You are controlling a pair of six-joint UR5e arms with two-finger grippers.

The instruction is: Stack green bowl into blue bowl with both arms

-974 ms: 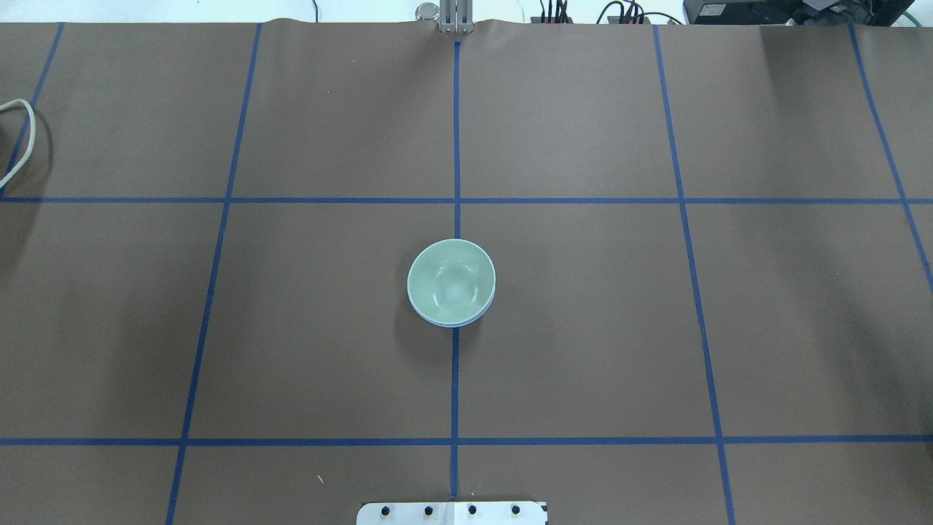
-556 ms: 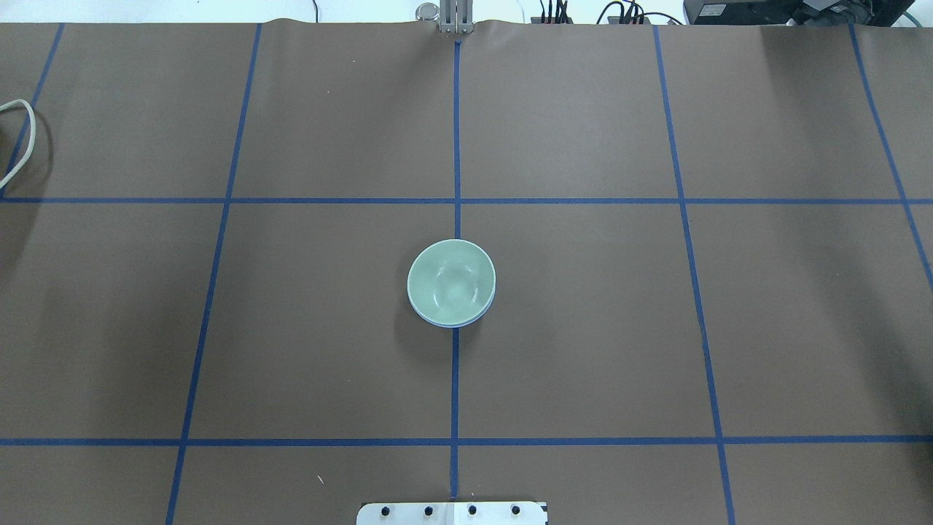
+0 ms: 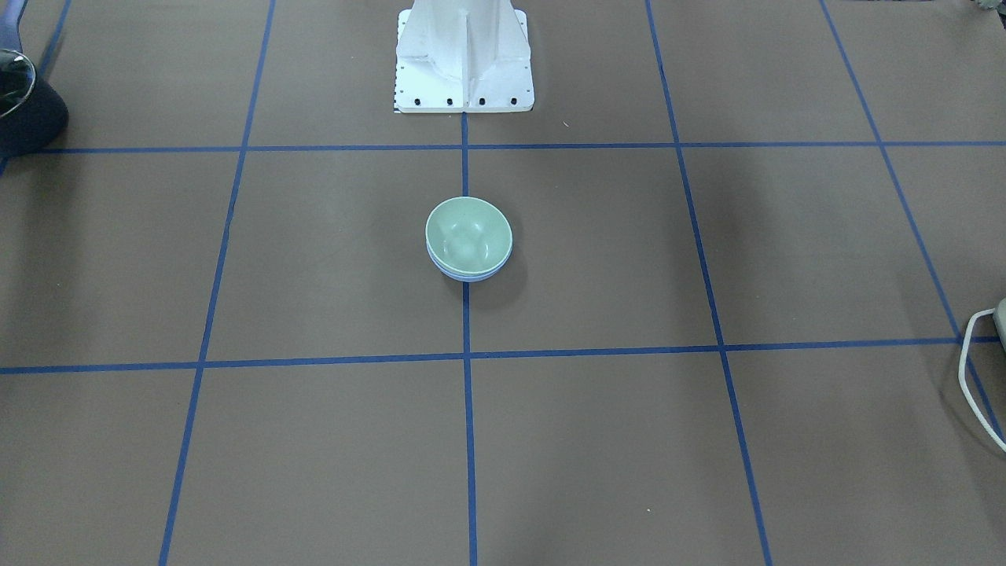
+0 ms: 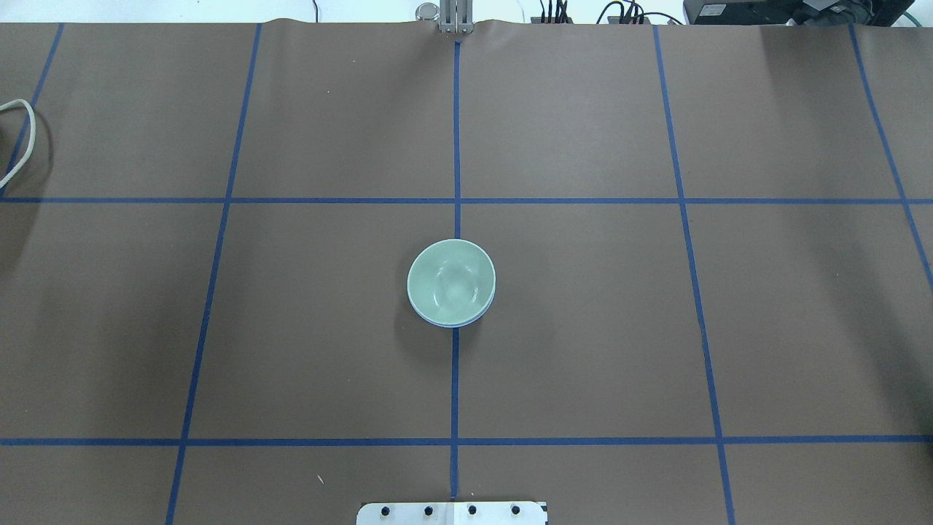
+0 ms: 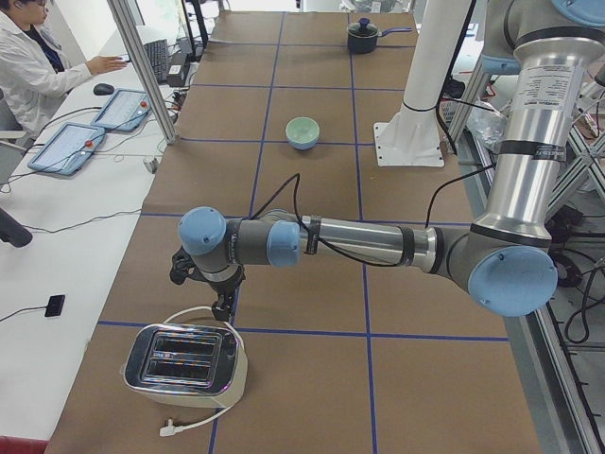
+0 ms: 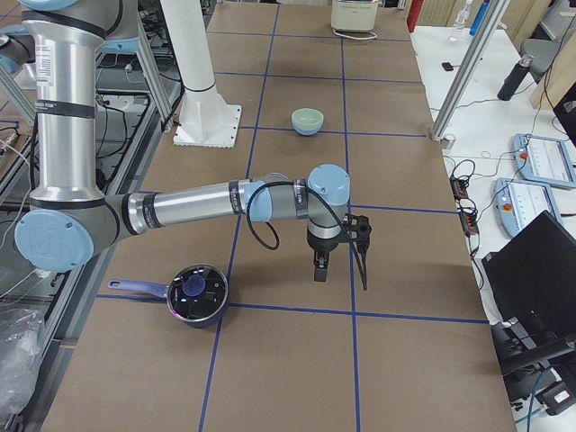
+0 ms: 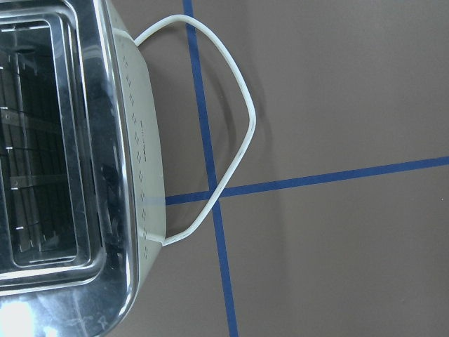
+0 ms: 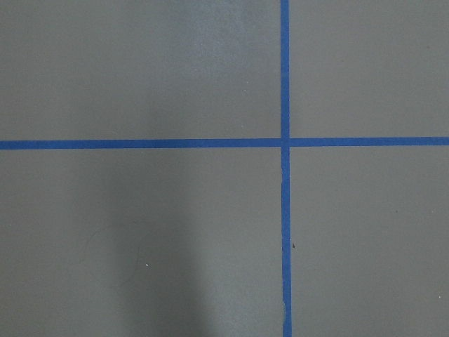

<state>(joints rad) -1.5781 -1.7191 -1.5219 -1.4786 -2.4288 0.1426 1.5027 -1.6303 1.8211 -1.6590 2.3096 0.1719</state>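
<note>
The pale green bowl (image 4: 450, 281) sits nested inside the light blue bowl (image 4: 439, 321) at the table's centre, on the middle tape line. Only the blue bowl's rim and lower wall show (image 3: 468, 276). The stack also shows in the side views, the green bowl (image 5: 302, 129) (image 6: 307, 118) on top. My left gripper (image 5: 200, 293) hangs far off by the toaster. My right gripper (image 6: 340, 272) hangs over bare table far from the bowls. Both show only in the side views, so I cannot tell whether they are open or shut. Neither holds a bowl.
A chrome toaster (image 5: 184, 359) with a white cord (image 7: 231, 140) stands at the left end of the table. A dark pot (image 6: 196, 292) stands at the right end. The white pedestal base (image 3: 464, 55) is at the robot's side. Blue tape lines grid the brown table.
</note>
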